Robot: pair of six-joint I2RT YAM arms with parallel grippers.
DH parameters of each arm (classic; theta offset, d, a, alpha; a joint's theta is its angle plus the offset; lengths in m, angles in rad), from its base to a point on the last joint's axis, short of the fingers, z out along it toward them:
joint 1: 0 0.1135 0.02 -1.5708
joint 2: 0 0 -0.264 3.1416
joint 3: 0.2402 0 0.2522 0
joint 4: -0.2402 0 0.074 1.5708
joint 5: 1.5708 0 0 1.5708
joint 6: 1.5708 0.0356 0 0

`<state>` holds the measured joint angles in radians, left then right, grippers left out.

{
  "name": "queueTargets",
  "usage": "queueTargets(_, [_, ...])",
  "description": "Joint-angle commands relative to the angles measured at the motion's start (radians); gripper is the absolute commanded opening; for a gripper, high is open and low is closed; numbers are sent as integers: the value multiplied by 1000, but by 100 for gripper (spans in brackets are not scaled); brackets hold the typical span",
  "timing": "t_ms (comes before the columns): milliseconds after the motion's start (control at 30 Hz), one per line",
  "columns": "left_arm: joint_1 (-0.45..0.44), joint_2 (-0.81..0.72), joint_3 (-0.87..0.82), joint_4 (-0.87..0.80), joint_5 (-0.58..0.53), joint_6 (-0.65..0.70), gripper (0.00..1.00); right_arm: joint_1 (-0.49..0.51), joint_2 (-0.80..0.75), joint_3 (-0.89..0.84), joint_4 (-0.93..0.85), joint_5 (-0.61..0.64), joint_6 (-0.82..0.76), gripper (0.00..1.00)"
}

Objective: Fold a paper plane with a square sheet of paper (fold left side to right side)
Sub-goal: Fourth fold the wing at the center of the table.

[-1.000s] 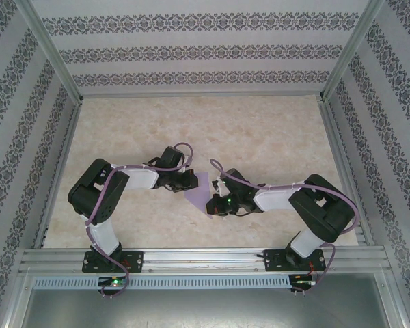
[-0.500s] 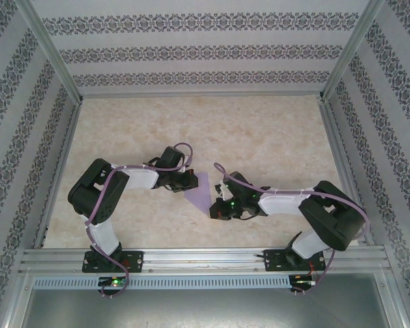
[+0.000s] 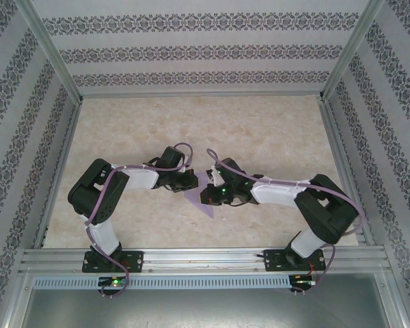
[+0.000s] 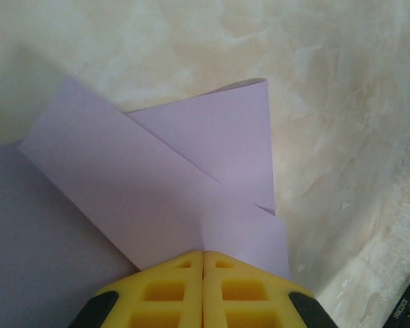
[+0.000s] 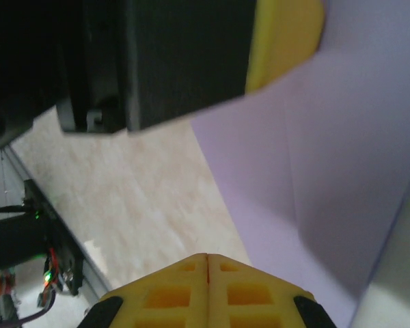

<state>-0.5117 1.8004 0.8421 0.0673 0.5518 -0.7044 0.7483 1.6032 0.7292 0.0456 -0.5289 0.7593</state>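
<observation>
Paper [image 4: 157,198] with folded flaps lies on the table [image 3: 260,137], my left gripper [image 4: 203,263] clenched empty against its edge and my right gripper [image 5: 207,260] shut empty over it, probably to pin the creases flat.

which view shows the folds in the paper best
Left wrist: the paper lies close below the camera, its overlapping flaps and creases sharp and plain. Right wrist shows a blurred stretch with one crease. Top external shows a small lavender sliver, too small for folds.

My white-and-black left arm [image 3: 133,179] and right arm [image 3: 280,193] carry purple cables [image 3: 186,147]; yellow moulded fingers [image 4: 171,290] have rectangular recesses.
</observation>
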Motion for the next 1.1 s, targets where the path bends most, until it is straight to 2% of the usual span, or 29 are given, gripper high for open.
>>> queueTargets(0, [-9, 23, -17, -71, -103, 0, 7, -8, 54, 55, 8, 44, -37, 0])
queueTargets(433, [-9, 30, -10, -84, -115, -8, 7, -15, 178, 78, 20, 47, -43, 0])
queueTargets(1067, [-9, 28, -6, -92, -140, -17, 5, 32, 34, -65, -6, 9, -4, 0])
